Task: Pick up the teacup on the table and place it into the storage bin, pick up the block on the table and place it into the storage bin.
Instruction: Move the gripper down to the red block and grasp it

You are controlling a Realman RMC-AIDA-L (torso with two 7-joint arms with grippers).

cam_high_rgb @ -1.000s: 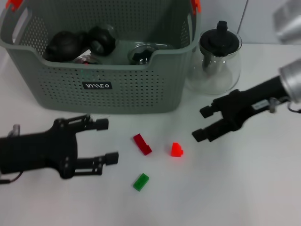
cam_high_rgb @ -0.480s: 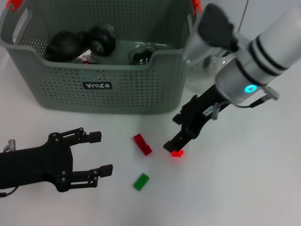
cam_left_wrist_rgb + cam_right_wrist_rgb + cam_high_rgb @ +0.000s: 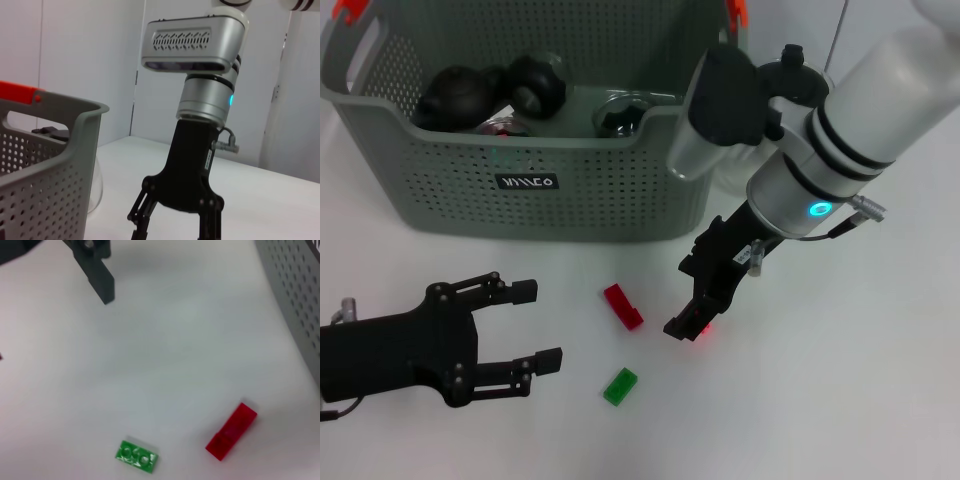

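Observation:
The grey storage bin [image 3: 550, 200] stands at the back left; what looks like a glass teacup [image 3: 620, 113] lies inside it among dark teaware. Three blocks lie on the table in front of it: a red block [image 3: 622, 306], a green block [image 3: 619, 386] and an orange-red block [image 3: 701, 331]. My right gripper [image 3: 682, 298] hangs open, pointing down, with its lower finger covering most of the orange-red block. My left gripper [image 3: 532, 325] rests open at the front left, apart from every block. The right wrist view shows the green block [image 3: 137, 457] and red block [image 3: 231, 431].
A clear glass teapot with a black lid [image 3: 790, 60] stands right of the bin, mostly hidden behind my right arm. The left wrist view shows the bin wall [image 3: 50, 190] with an orange clip [image 3: 15, 90], and the right arm's gripper [image 3: 175, 227] beyond it.
My right arm has swung in from the right and come down over the orange-red block, which is now mostly covered. The left gripper has come down slightly.

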